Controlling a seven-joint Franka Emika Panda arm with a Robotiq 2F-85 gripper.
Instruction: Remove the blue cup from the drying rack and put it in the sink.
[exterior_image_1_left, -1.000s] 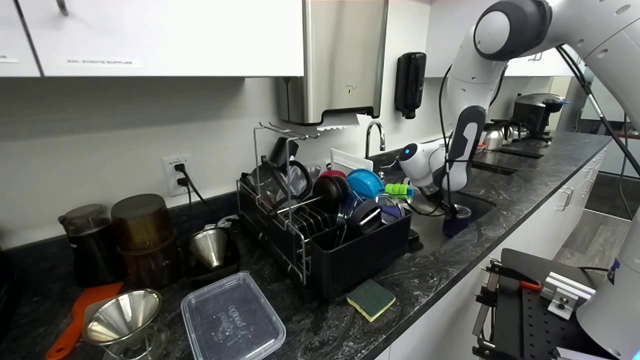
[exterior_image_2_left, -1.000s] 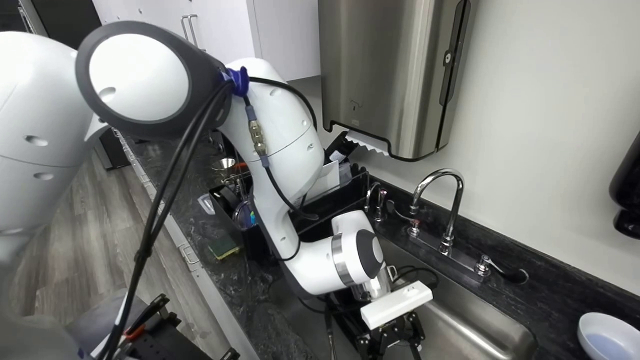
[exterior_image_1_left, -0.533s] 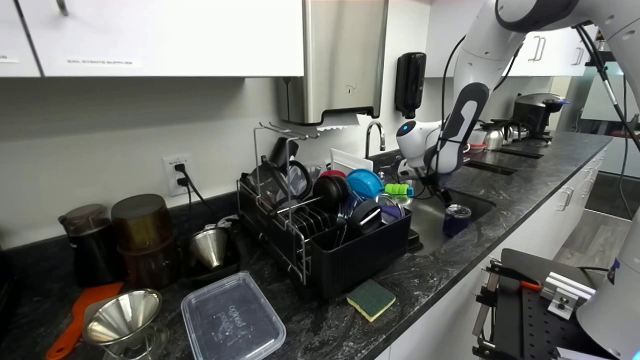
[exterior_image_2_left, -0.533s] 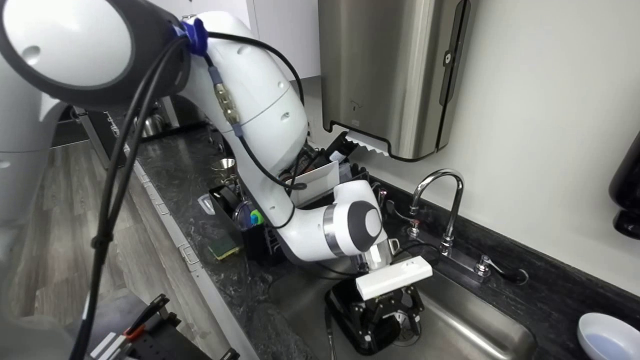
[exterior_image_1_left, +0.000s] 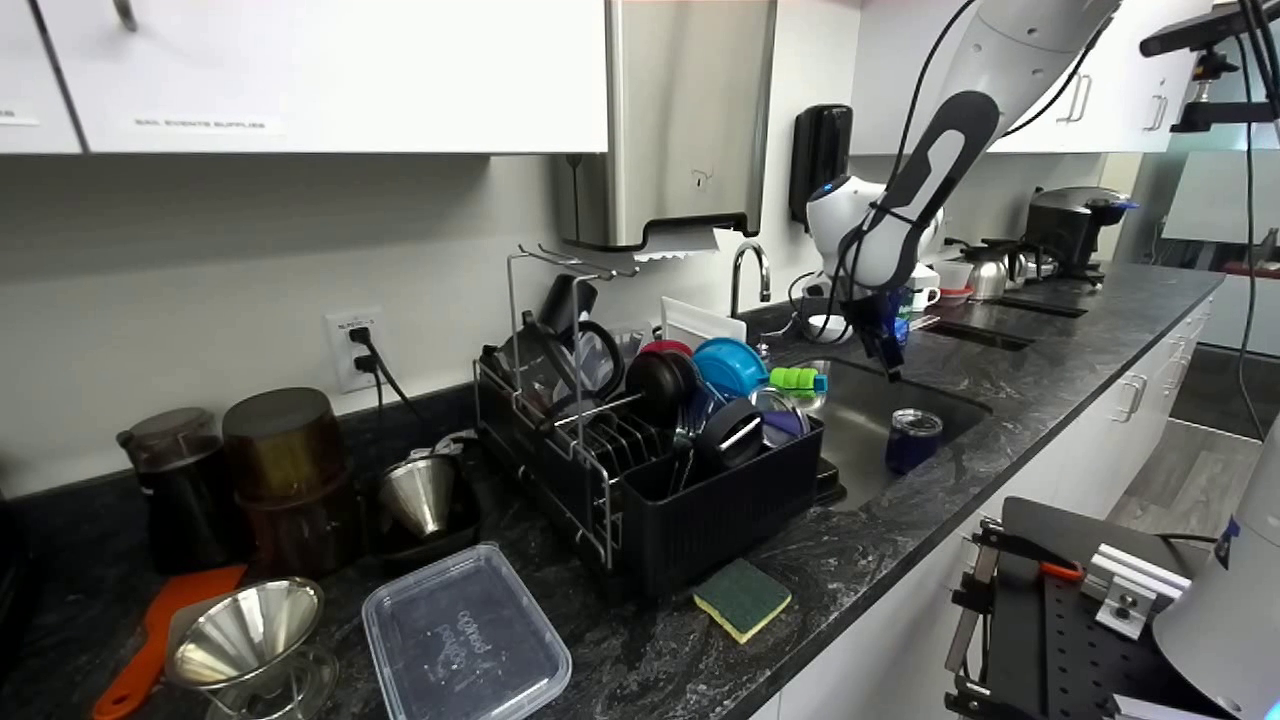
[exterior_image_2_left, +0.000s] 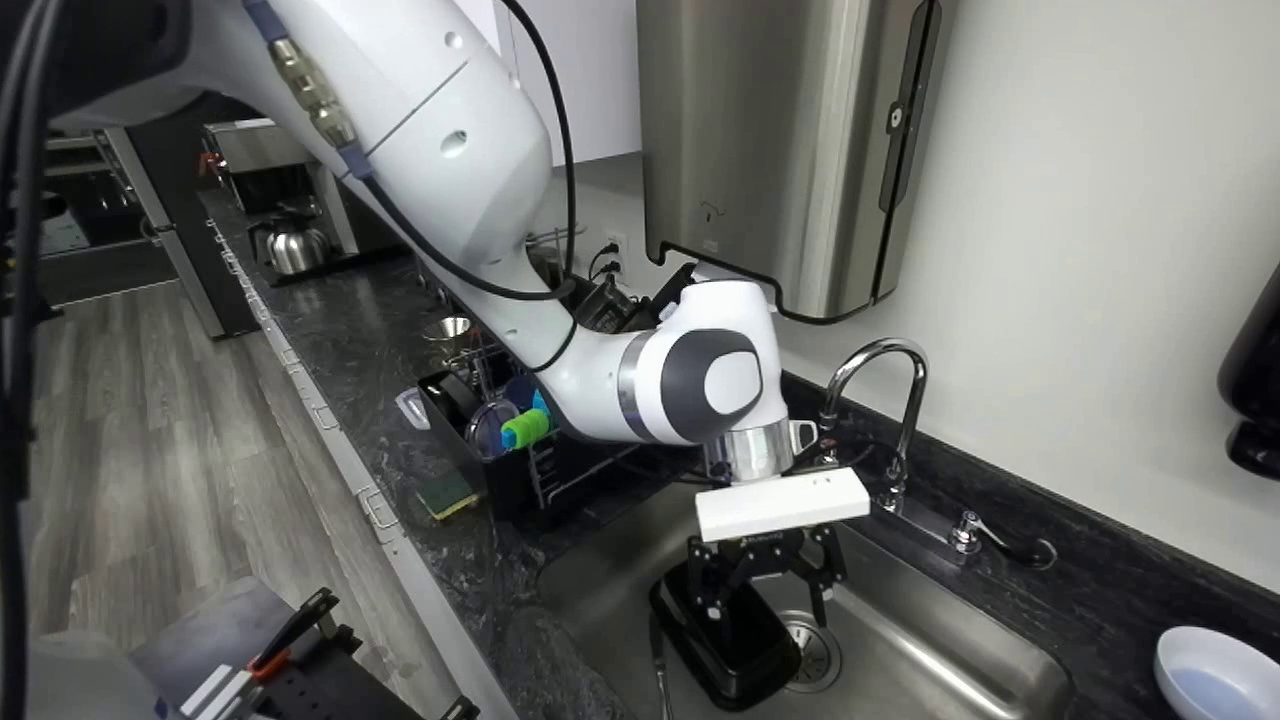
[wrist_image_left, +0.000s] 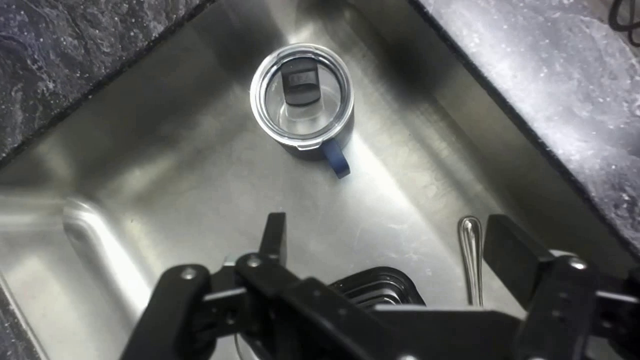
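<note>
“Cup (wrist_image_left: 302, 100) first: where was it?”

“In the sink (wrist_image_left: 200, 210), upright. In the wrist view it stood at the far end of the steel floor, near a corner, its blue handle (wrist_image_left: 337, 159) turned toward the near right. It wore a clear lid (wrist_image_left: 327, 105) with a black slider (wrist_image_left: 301, 82). An exterior view put it close to the sink's near edge.”

“And your gripper (wrist_image_left: 386, 225)?”

“I had it above the sink, pointing down, apart from the cup. The fingers (wrist_image_left: 274, 235) were spread wide, and I held nothing in them.”

“What else was down there?”

“A black dish (exterior_image_2_left: 755, 665), just beside the drain (exterior_image_2_left: 818, 655). In the wrist view I saw a metal utensil (wrist_image_left: 471, 255) to the dish's right, with one end hidden behind the gripper.”

“And the drying rack (exterior_image_1_left: 715, 530)?”

“Left of the sink in both exterior views, well filled. I made out a light blue round piece (exterior_image_1_left: 730, 368) on its right side, with a bright green thing (exterior_image_1_left: 797, 380) beside it; what that was, I couldn't tell. A green and yellow sponge (exterior_image_1_left: 742, 598) lay on the counter (exterior_image_1_left: 860, 540), at the rack's near side. I also saw the faucet (exterior_image_2_left: 911, 420), rising at the sink's far side.”
</note>
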